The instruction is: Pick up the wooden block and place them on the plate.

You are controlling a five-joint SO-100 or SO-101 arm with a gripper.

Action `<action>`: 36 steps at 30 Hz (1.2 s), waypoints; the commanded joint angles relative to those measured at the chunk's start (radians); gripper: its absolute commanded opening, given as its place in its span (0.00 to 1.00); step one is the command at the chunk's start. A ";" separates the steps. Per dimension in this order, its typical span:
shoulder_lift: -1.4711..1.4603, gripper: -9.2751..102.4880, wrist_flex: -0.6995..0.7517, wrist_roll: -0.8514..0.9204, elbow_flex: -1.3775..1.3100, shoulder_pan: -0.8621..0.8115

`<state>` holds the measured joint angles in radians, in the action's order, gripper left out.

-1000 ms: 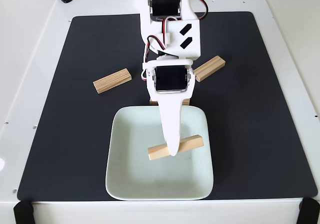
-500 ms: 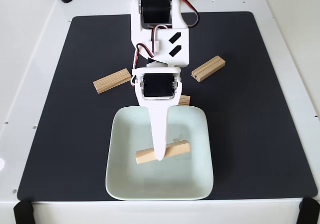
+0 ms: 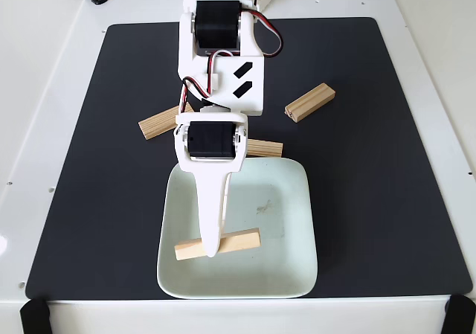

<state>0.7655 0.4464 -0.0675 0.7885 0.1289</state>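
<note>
Fixed view, looking down on a white desk (image 3: 44, 88) with a large black mat (image 3: 387, 185) laid over it.

White arm (image 3: 219, 59) enters from 12 o'clock and reaches down toward 6. Black servo housings on its upper link and wrist; red, white and black wires loop beside the upper servo.

The hand (image 3: 210, 251) ends in a long white finger pointing toward 6 o'clock, its tip crossing a wooden block (image 3: 236, 242) at about the block's left third. Only this one finger is fully visible from above; the second lies mostly hidden beneath it, a thin strip showing along its right edge. The hand appears to be pinching this block, though the contact itself is covered by the finger.

That block lies over the plate (image 3: 286, 193), in the plate's lower-left part, near 7 o'clock of the plate's centre. Long axis roughly left to right, right end tilted slightly up in the picture. It is held above the plate.

Plate: pale mint-white, square with rounded corners, sits at the 6 o'clock edge of the mat. Faint smudge near its middle.

Other blocks, all on the mat:
- left block (image 3: 155, 124), at 11 o'clock from the plate, partly covered by the arm.
- right block (image 3: 310, 102), at 1 o'clock from the plate, angled, lying clear.
- middle block (image 3: 264, 149), just beside the plate's top rim at 12 o'clock, its left end under the wrist.
</note>
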 commanded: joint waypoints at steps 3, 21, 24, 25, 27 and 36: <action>0.017 0.08 -0.009 -0.005 -0.054 0.000; 0.018 0.33 0.097 0.008 -0.044 0.008; 0.018 0.39 0.095 0.006 -0.044 0.012; 0.018 0.40 0.095 0.006 -0.044 0.015; 0.018 0.40 0.095 0.006 -0.044 0.017; 0.132 0.40 0.098 0.008 0.031 0.029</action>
<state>0.7777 0.5384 -0.0675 0.7961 0.1503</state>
